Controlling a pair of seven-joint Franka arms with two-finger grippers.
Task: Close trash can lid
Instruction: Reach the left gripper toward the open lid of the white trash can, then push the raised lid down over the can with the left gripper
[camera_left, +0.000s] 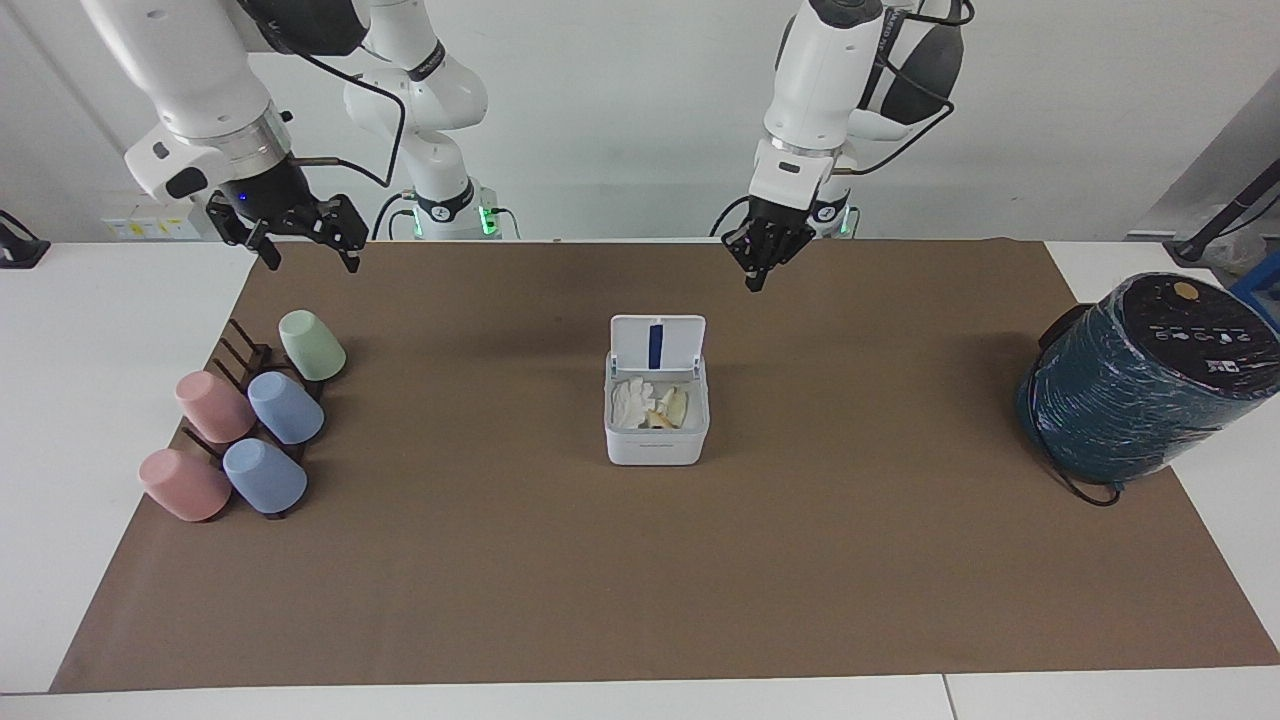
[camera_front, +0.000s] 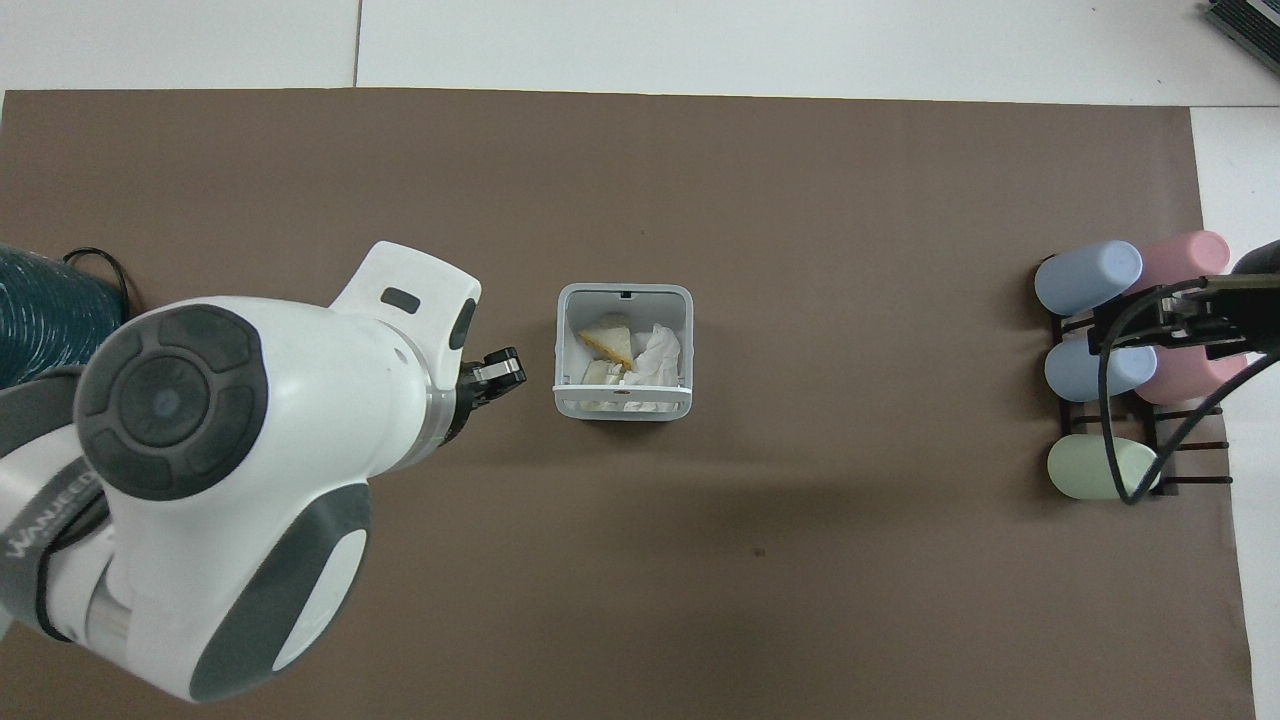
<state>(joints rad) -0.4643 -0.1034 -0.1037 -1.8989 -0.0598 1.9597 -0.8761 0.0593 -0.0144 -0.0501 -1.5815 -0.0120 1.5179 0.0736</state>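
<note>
Here one trash can (camera_left: 655, 425), five cups (camera_left: 262, 420).

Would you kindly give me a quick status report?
Left gripper shut, up over the mat beside the trash can. Right gripper open, waiting above the cup rack. Lid upright, open.

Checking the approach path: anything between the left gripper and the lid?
Nothing. The facing view shows only bare brown mat between the raised left gripper and the upright open lid of the trash can.

White arms (camera_left: 820, 70), dark grey joints, black cables.
</note>
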